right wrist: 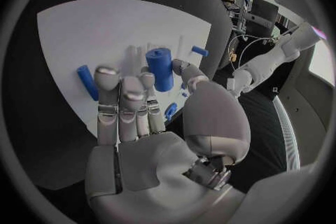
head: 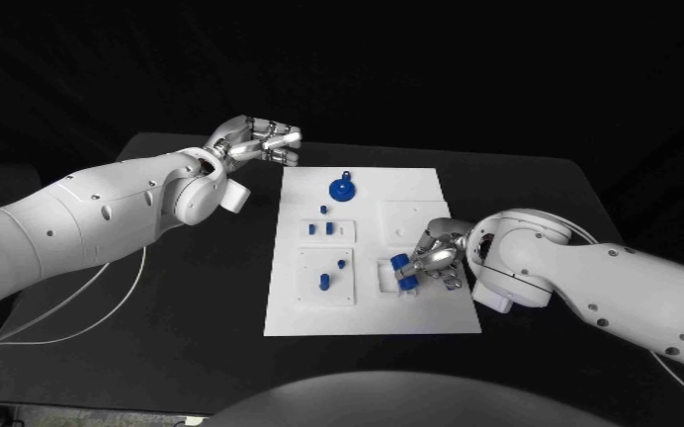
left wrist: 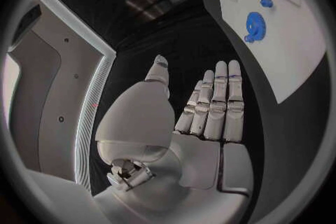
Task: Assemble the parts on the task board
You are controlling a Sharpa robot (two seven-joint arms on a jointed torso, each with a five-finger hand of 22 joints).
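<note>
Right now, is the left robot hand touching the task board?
Apart. Head view shows the left robot hand over black table, off the task board's corner.

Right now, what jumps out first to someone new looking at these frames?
The white task board glowing in the middle of the black table. Next, the right hand at the board's right side, fingers closed round a blue cylinder. Then the left hand off the board's far left corner, holding nothing, and the round blue gear-like part near the board's far edge.
</note>
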